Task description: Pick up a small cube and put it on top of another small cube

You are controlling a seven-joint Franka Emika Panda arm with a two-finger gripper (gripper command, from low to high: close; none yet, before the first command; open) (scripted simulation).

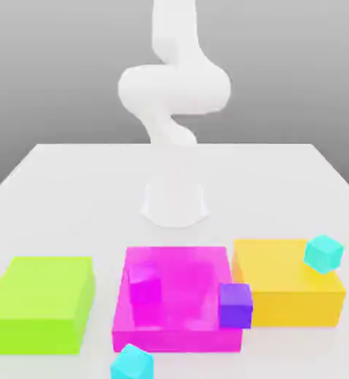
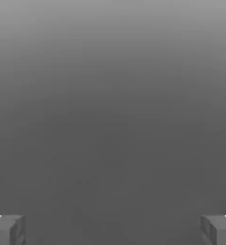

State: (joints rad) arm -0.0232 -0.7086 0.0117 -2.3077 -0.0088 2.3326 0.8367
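Note:
Several small cubes lie at the front of the white table. A cyan cube rests on the far right corner of the yellow block. A purple cube stands between the magenta and yellow blocks. A second cyan cube lies at the near edge, in front of the magenta block. A small magenta cube sits on that block. In the hand view my gripper is open, its two grey fingertips far apart with nothing between them, facing plain grey background.
A large green block stands on the exterior view's left, beside the magenta one. My white arm rises from its base at the table's middle, behind the row of blocks.

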